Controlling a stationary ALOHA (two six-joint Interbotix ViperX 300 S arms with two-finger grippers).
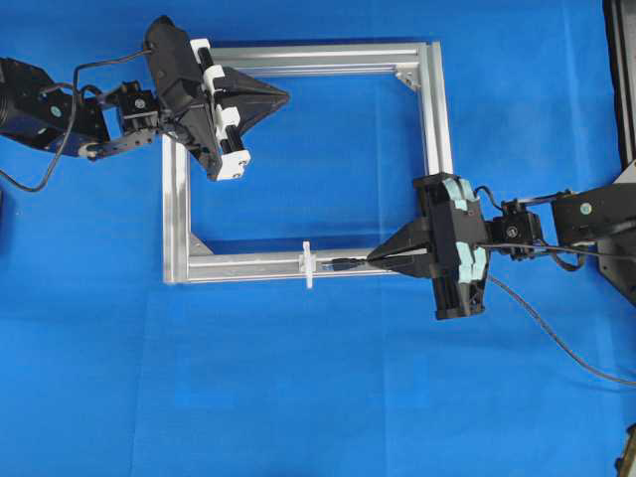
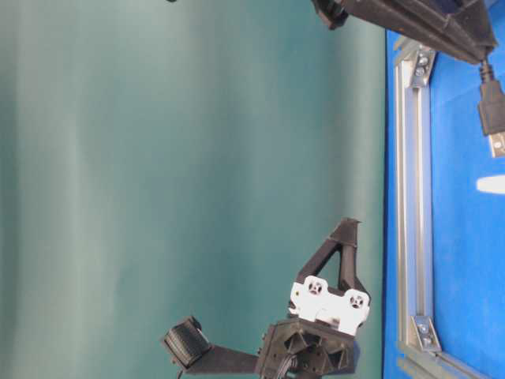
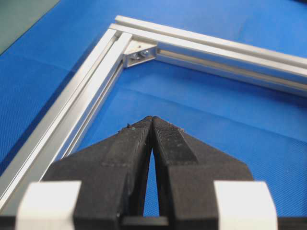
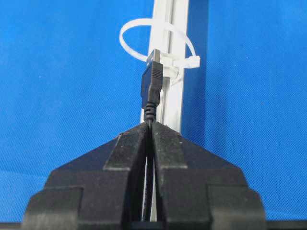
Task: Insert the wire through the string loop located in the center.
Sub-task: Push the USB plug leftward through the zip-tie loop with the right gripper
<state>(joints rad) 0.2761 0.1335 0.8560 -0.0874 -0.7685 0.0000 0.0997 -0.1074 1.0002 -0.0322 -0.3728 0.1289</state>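
Wire [image 1: 343, 265] lies level along the frame's [image 1: 427, 109] near bar, its plug tip just short of the string loop [image 1: 308, 263], pinched behind the plug by the right hand [image 1: 376, 258]. The left hand [image 1: 283, 96], fingers pressed together on nothing, hovers over the frame's far-left corner.

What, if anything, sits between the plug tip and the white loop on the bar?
Nothing visible. The right hand holds the wire with its plug pointing at the string loop; only open space above the aluminium bar separates them.
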